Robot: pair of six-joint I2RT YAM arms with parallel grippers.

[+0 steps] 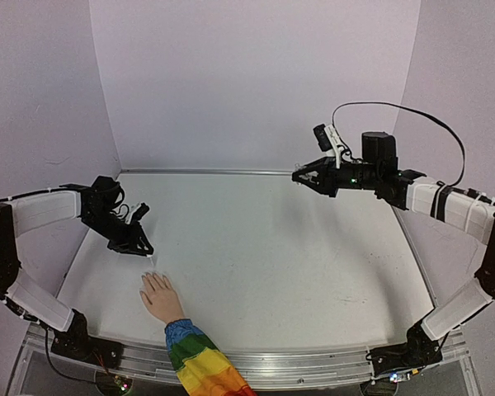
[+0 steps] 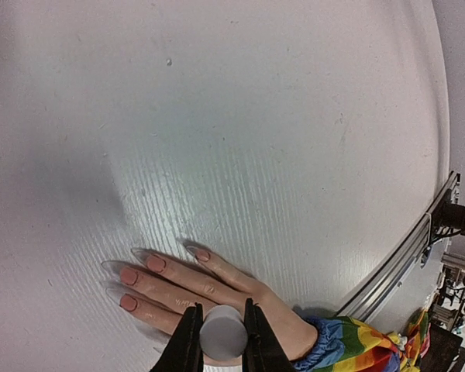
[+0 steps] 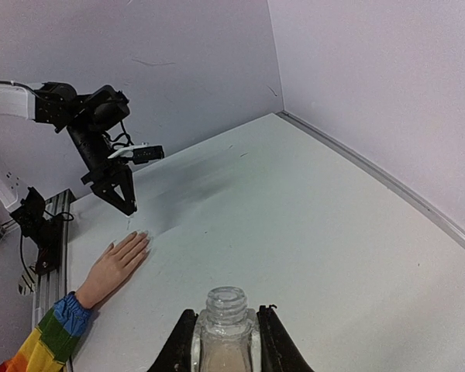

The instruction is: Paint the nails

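The mannequin hand (image 1: 158, 297) lies palm down at the front left, its rainbow sleeve (image 1: 200, 365) over the table's edge. In the left wrist view its nails (image 2: 129, 277) show pink patches with long clear tips. My left gripper (image 1: 148, 252) hangs just above and beyond the fingertips. It is shut on a white round brush cap (image 2: 223, 333); the brush itself is hidden below the cap. My right gripper (image 1: 301, 175) is raised at the back right. It is shut on a small clear uncapped bottle (image 3: 226, 325) with pale liquid inside.
An aluminium rail (image 1: 313, 363) runs along the table's near edge and also shows in the left wrist view (image 2: 403, 263). Pale walls close the back and both sides. A black cable (image 1: 429, 115) loops over the right arm.
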